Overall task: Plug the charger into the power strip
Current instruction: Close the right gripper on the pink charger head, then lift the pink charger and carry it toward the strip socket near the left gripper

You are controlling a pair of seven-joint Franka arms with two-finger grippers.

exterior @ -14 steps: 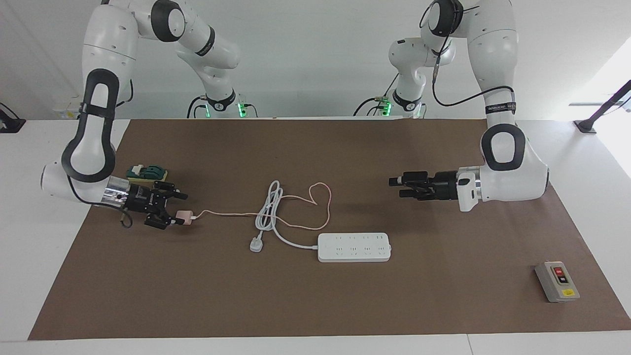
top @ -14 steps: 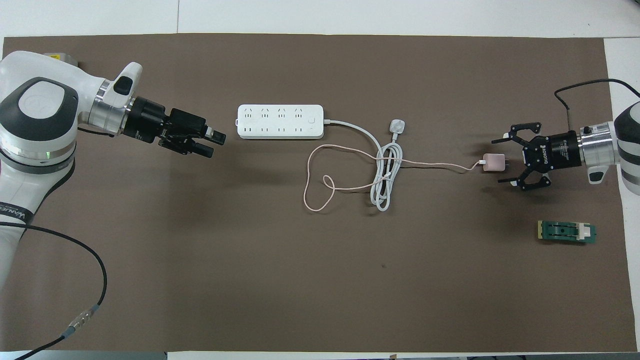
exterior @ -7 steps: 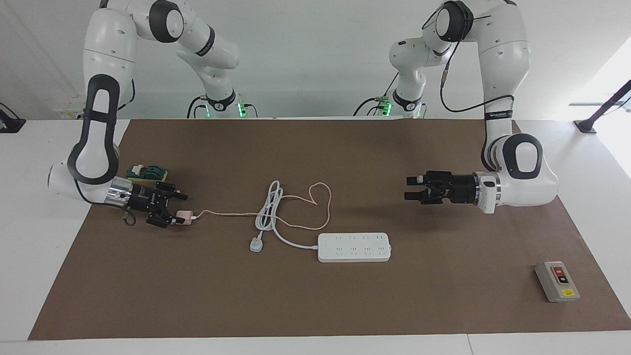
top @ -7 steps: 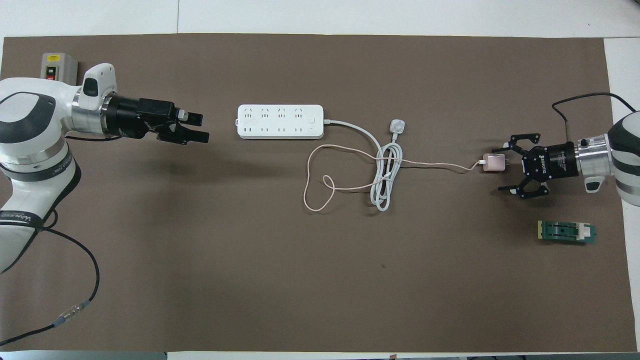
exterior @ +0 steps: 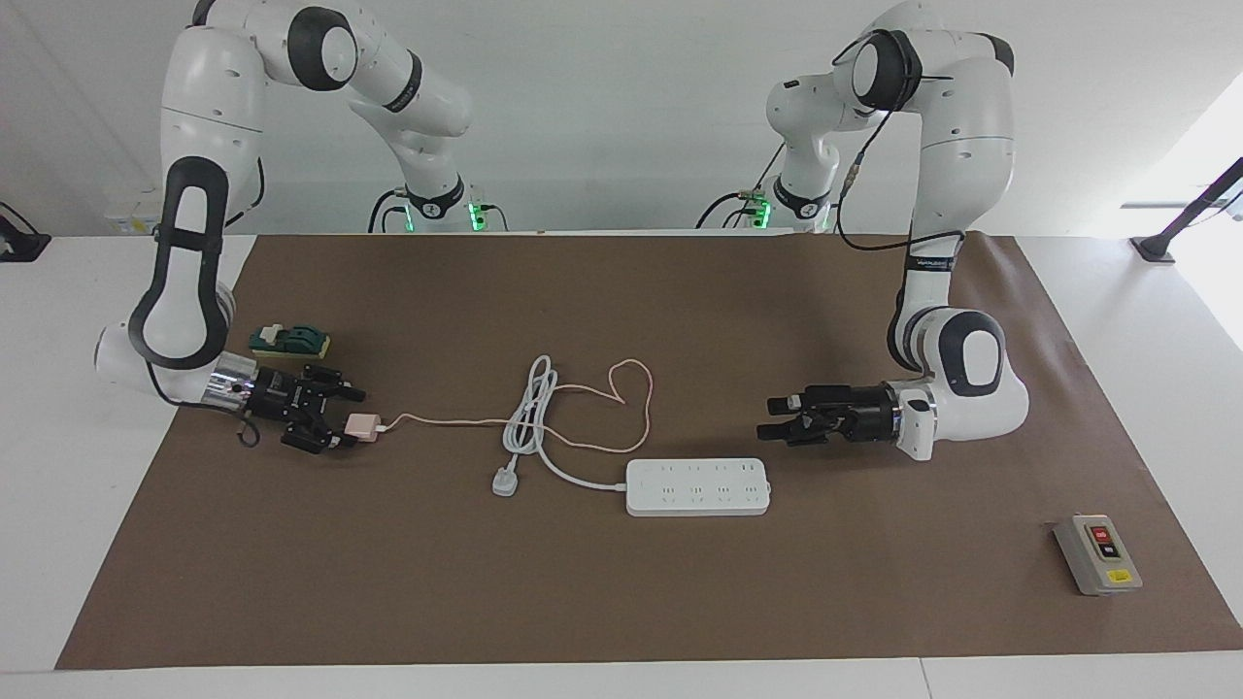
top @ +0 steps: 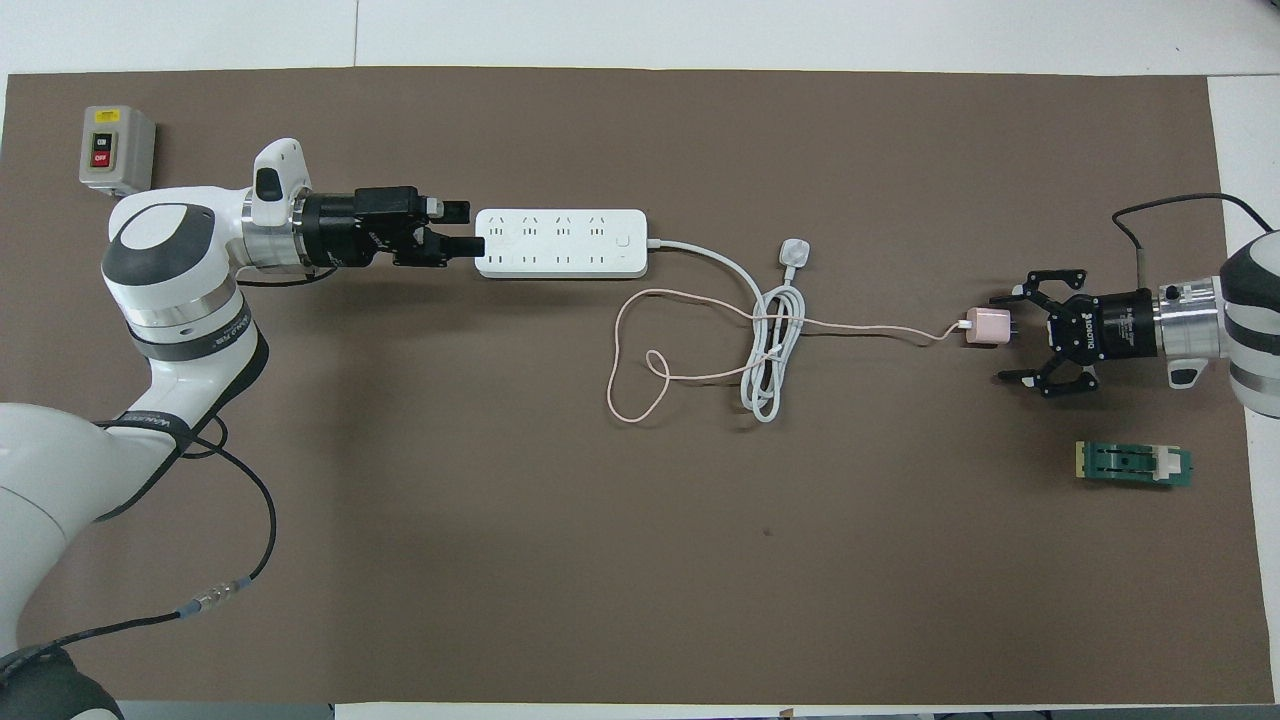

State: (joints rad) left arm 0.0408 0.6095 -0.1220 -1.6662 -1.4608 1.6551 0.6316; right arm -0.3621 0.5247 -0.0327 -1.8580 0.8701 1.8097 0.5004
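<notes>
Now my right claw (exterior: pixel 338 419) gapes empty around the charger (exterior: pixel 364 425), ready to pinch, while my left claw (exterior: pixel 777 419) (open, empty) nears the power strip (exterior: pixel 697 485).

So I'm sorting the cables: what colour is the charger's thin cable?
Pale pink, matching the charger; its cable shows best in the overhead view.

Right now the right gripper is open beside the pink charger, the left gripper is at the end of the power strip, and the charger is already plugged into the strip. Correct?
Not quite. The charger is not plugged in: it lies on the mat by the open right gripper, apart from the power strip, as the overhead view shows. The left gripper is at the strip's end.
</notes>
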